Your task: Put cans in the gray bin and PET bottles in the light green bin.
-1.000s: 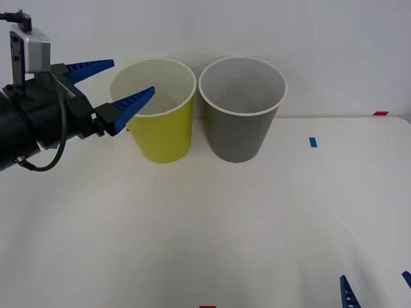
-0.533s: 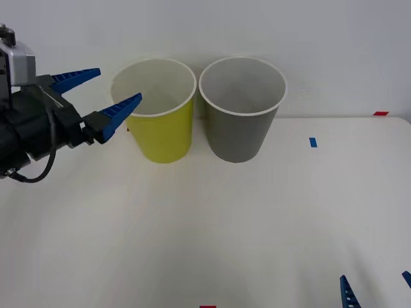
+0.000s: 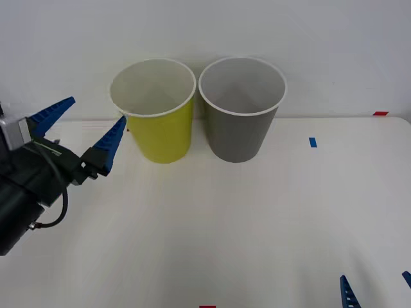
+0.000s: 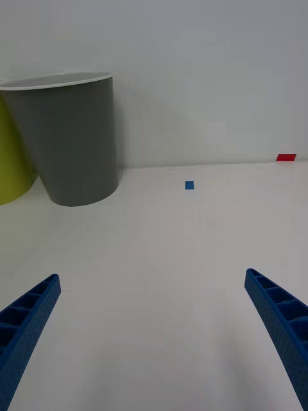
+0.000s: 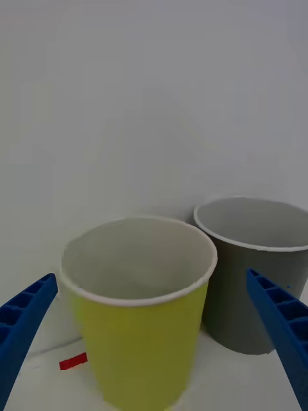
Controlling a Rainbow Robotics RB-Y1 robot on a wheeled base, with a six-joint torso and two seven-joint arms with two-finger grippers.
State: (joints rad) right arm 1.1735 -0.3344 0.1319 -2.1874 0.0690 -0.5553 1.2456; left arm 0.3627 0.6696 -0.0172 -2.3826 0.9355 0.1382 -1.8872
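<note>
White table point(image 3: 225, 218) is stretching across the whole space in front of the robot, running back to a pale wall. Two round bins are standing upright side by side at the far edge, just beside each other: the light green bin point(image 3: 158, 122) on the robot's left and the gray bin point(image 3: 241, 115) on its right, both with white rims. From the front, both are looking empty inside as far as I can see down into them.

The left gripper point(image 3: 80, 128) is hanging above the table to the left of the light green bin, apart from it, its blue ribbed fingers point(image 3: 109, 142) spreading wide and gripping nothing. The right gripper point(image 4: 154, 321) is sitting low at the near right corner of the table, well apart from the bins, its fingers point(image 4: 282, 327) also gaping wide with nothing between them.

A small blue tape mark point(image 3: 313, 142) and a red one point(image 3: 381, 113) are lying on the table to the right of the gray bin.
</note>
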